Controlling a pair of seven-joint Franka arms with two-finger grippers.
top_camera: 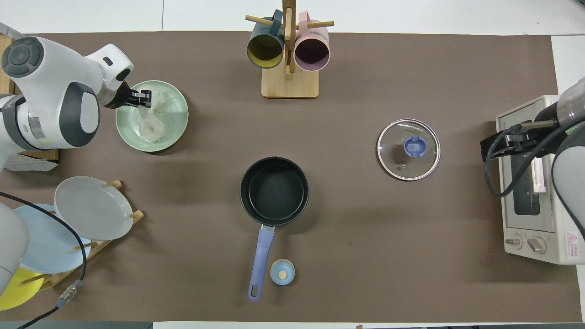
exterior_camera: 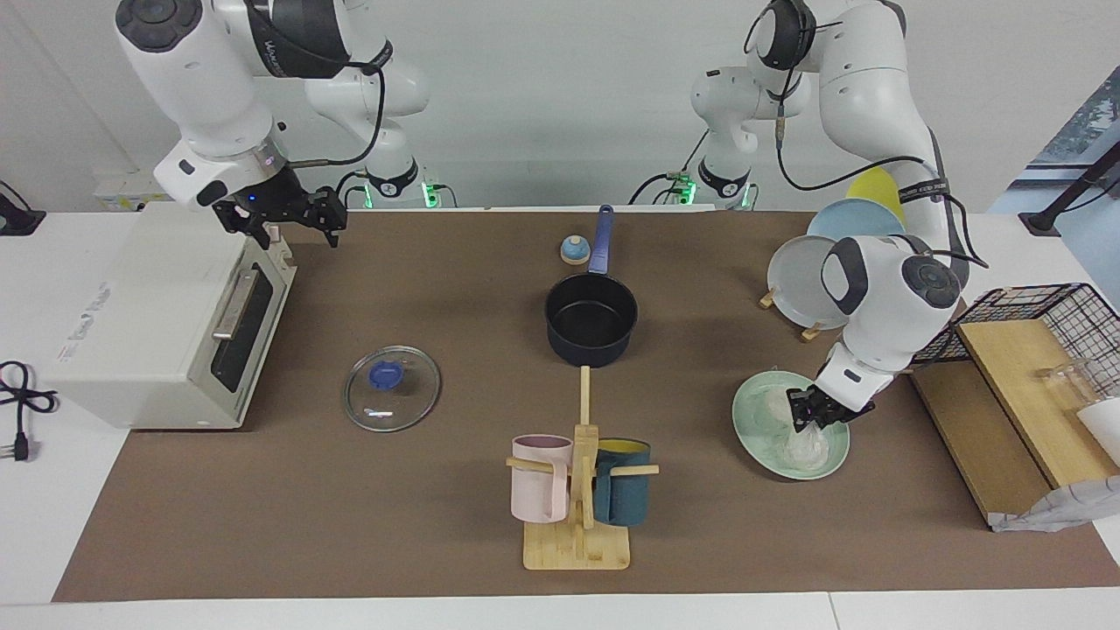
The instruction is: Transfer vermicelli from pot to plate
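Overhead view: left gripper (top_camera: 145, 99) fingers release vermicelli (top_camera: 151, 130) over plate (top_camera: 176, 98) (brown table (top_camera: 365, 256)).

The left gripper (exterior_camera: 814, 418) covers part of the vermicelli (exterior_camera: 805, 444); whether it still touches the wrap is unclear. The yellow plate (top_camera: 13, 292) at seven o'clock overhead is cut by the edge. The toaster oven (top_camera: 532, 183) sits partly hidden under the right arm.

The vermicelli (top_camera: 151, 128) is lying on the plate (top_camera: 176, 112) toward the left arm's end of the table; the pot (top_camera: 274, 191) is sitting mid-table, nearer the robots than the mug rack (top_camera: 289, 82), the glass lid (top_camera: 408, 149) lying beside it toward the toaster oven (top_camera: 530, 183).
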